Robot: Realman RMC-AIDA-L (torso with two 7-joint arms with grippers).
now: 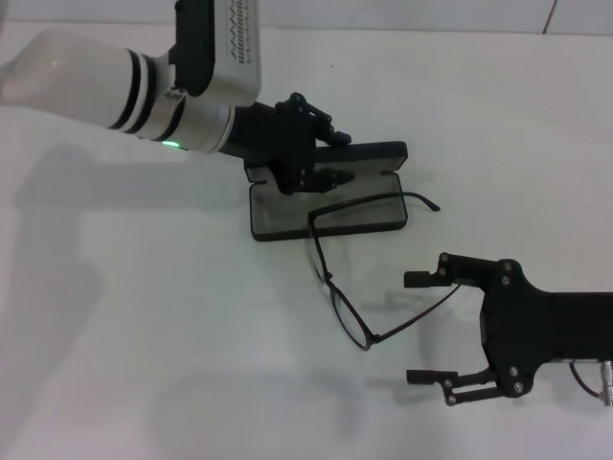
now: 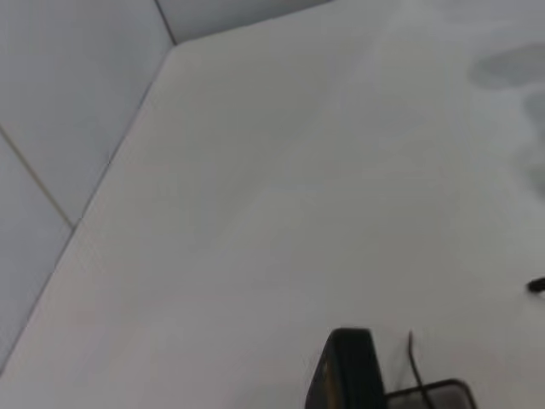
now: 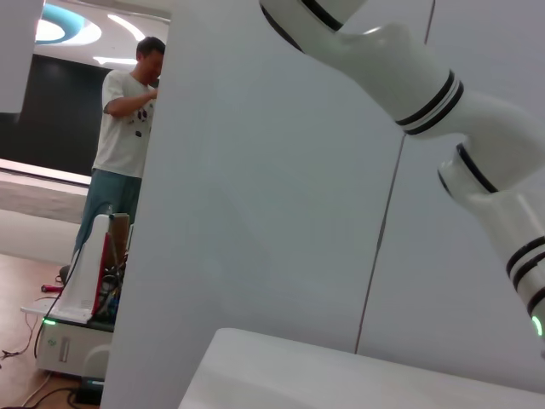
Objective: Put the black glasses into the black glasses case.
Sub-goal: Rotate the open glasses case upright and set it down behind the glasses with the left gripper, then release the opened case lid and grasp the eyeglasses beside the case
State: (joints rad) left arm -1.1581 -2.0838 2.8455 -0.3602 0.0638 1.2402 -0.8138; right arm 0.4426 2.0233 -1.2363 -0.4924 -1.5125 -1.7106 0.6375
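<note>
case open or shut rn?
Open. In the head view the black glasses case shows its grey-lined tray, lid raised behind it, with the left gripper at the lid.

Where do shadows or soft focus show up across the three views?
Head view: soft grey arm shadows fall on the table left of the black glasses case and below the black glasses. Left wrist view: soft overall, a faint shadow at one corner. Right wrist view: mostly wall, no workpiece visible.
</note>
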